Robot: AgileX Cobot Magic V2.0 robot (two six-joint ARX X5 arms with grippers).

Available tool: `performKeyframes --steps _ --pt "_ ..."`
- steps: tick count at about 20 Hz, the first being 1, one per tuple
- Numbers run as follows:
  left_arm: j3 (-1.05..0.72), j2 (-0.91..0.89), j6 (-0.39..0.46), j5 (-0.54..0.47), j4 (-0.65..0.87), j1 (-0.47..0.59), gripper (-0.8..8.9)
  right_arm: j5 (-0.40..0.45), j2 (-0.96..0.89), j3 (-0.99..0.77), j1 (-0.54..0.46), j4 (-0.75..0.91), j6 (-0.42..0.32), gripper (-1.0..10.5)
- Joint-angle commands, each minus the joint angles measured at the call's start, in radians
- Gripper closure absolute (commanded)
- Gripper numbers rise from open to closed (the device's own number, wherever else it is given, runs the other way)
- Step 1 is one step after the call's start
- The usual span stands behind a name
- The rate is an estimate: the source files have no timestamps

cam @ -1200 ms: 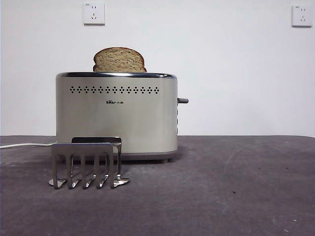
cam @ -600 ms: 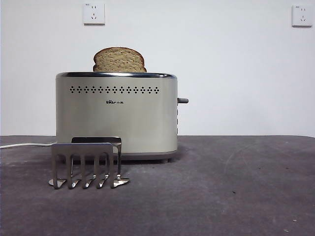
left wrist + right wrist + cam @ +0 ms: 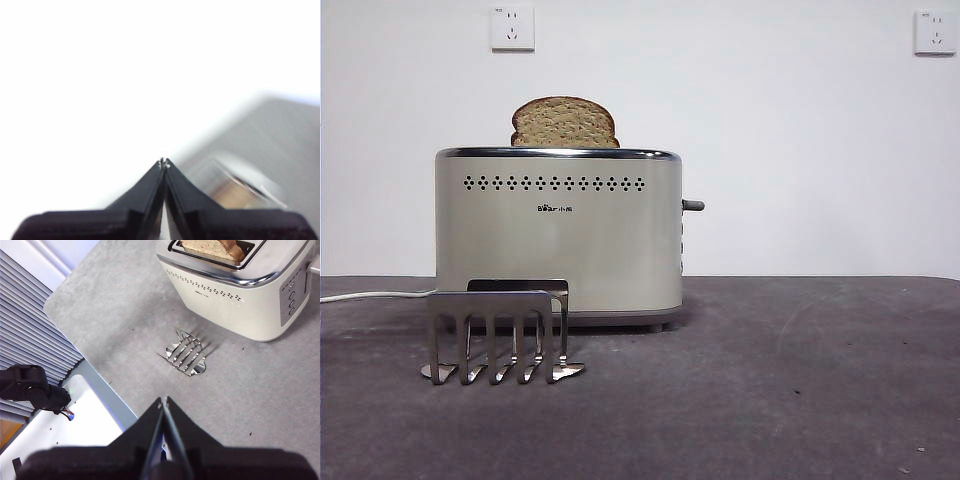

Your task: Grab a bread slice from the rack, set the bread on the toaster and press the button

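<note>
1. Grey table (image 3: 800, 380) spread across the front view, with a white wall and two sockets behind.
2. Cream toaster (image 3: 558, 240) standing upright on the table, chrome rim on top, a row of small dark holes and a small logo on its face, grey side lever (image 3: 692, 205) sticking out high on one end; white cord (image 3: 370, 295) trailing off the other end.
3. Slice of bread (image 3: 565, 122) seated in the toaster's slot, domed crust rising above the rim; seen in the right wrist view lying in the slot as well (image 3: 212, 247).
4. Silver rack (image 3: 500, 335) standing just in front of the toaster, apart from it, slots bare.
5. Right hand (image 3: 163, 401) held high above the table, well away from rack and toaster, jaws pressed together, gripping nothing.
6. Left hand (image 3: 163, 162) likewise with jaws together on nothing, against a blown-out white background with a blurred toaster beyond.
</note>
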Motion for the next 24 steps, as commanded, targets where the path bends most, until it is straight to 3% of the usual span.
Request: performKeyframes --steps 1,4,7,13,19,24 --pt "-0.269 -0.161 0.013 -0.045 0.229 0.112 8.17 0.002 0.001 -0.006 0.000 0.000 -0.008 9.5" --pt "-0.593 -0.349 0.011 -0.198 0.426 0.200 8.17 0.002 0.001 -0.006 0.000 0.000 -0.008 9.5" --pt "-0.896 -0.550 -0.032 -0.232 0.568 0.248 8.17 0.002 0.001 -0.006 0.000 0.000 -0.008 9.5" --pt "-1.335 -0.818 -0.124 -0.283 0.608 0.294 8.17 0.002 0.001 -0.006 0.000 0.000 -0.008 9.5" --pt "-1.569 -0.941 -0.161 -0.282 0.606 0.298 8.17 0.002 0.001 -0.006 0.000 0.000 -0.008 9.5" --pt "-1.632 -0.960 -0.176 -0.280 0.551 0.298 8.17 0.002 0.000 -0.006 0.000 0.000 -0.008 9.5"
